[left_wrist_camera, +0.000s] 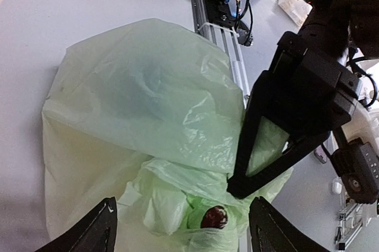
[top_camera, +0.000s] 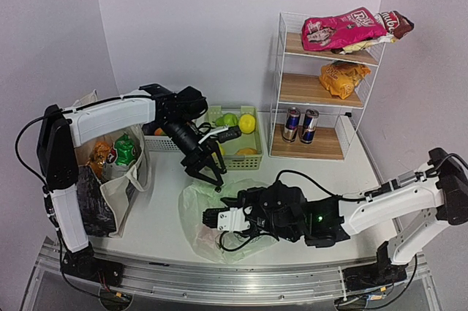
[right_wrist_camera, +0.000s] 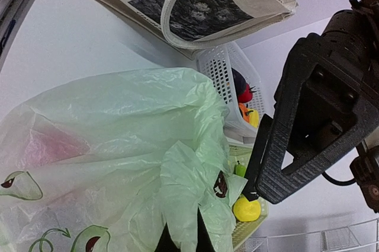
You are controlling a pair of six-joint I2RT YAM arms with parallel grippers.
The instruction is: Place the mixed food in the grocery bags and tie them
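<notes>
The pale-green plastic bag (top_camera: pixel 196 212) printed with avocados lies crumpled on the table between the arms. My right gripper (top_camera: pixel 212 217) is shut on a fold of its plastic (right_wrist_camera: pixel 182 234). My left gripper (top_camera: pixel 210 179) hangs open just above the bag's far edge, and its fingertips (left_wrist_camera: pixel 95 234) straddle a bunched knot of plastic (left_wrist_camera: pixel 201 204) without touching it. The beige canvas tote (top_camera: pixel 117 194) stands at the left, with a green-white packet (top_camera: pixel 126 148) and an orange packet (top_camera: pixel 99 154) inside. A faint pink shape (right_wrist_camera: pixel 50 145) shows through the plastic bag.
A white basket (top_camera: pixel 164 141) and a green basket (top_camera: pixel 238 151) holding yellow and green toy fruit (top_camera: pixel 247 122) sit behind the bag. A wire shelf (top_camera: pixel 322 91) at the back right holds a pink packet (top_camera: pixel 340 29), an orange packet (top_camera: pixel 344 77) and two cans (top_camera: pixel 301 124).
</notes>
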